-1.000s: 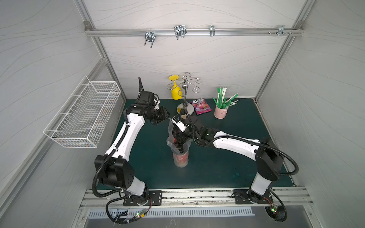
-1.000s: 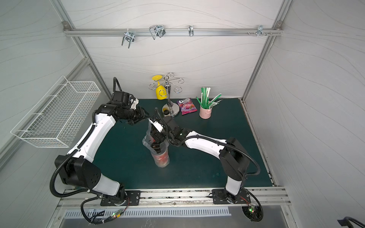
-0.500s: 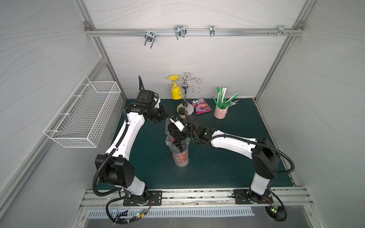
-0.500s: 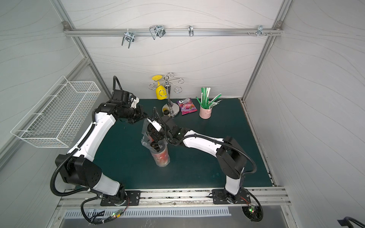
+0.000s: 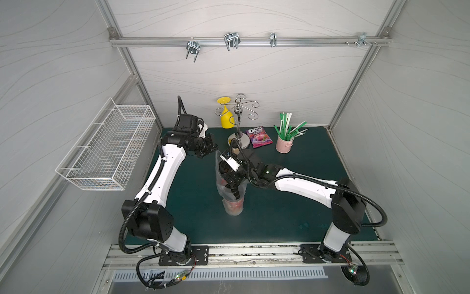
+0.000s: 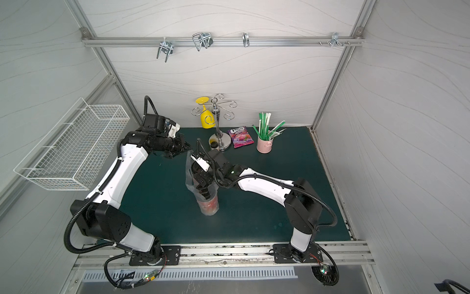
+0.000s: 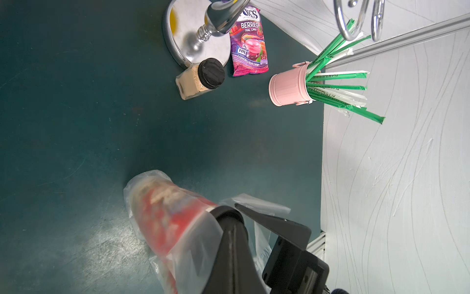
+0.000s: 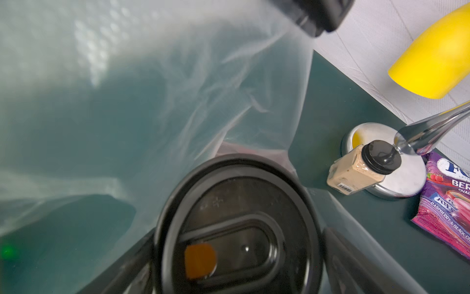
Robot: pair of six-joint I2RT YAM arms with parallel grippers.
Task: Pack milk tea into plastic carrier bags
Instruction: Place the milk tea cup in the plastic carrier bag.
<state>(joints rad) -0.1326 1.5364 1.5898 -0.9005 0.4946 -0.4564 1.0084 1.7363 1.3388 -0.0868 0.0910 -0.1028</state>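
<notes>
Because the milk tea cup [image 5: 233,206] stands upright on the mat [image 5: 279,216] inside the clear carrier bag [image 5: 220,175], its lid [image 8: 236,203] lies straight below the right gripper [image 5: 232,188], whose fingers [image 8: 340,254] spread either side of it in the bag's mouth. The left gripper [image 5: 212,150] pinches the bag's upper edge. The spice bottle [image 7: 198,79] and candy packet [image 7: 249,43] sit close together; only film seems in the way.

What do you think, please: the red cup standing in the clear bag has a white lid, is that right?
Not quite: the lid is black, not white, as the right wrist view shows. The red cup does stand in the clear bag.
</notes>
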